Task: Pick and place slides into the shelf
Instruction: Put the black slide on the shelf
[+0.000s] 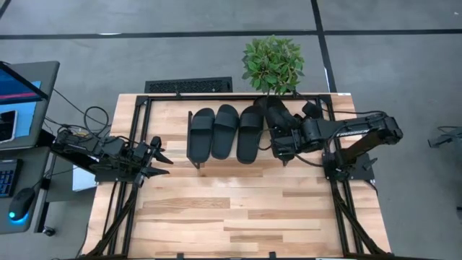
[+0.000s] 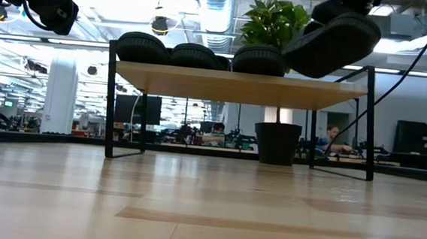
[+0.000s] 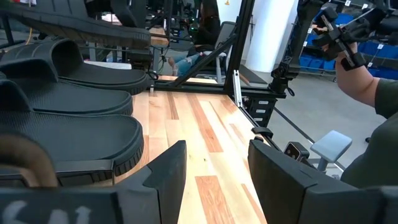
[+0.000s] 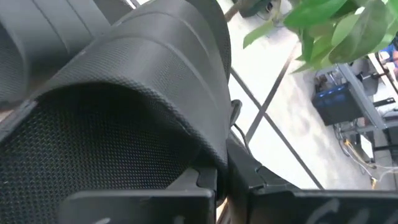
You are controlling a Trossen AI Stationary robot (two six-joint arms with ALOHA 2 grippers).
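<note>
Near the tabletop's far right corner, my right gripper clamps the fourth matte black rubber slide above the light-wood shelf; rubbery, light, flexible, so I'd grip its strap. Left gripper waits partly open.

Three black slides lie flat, side by side and touching, on the shelf, a light-wood board on thin black legs. A fourth slide hangs tilted above the shelf's end beside them.
</note>
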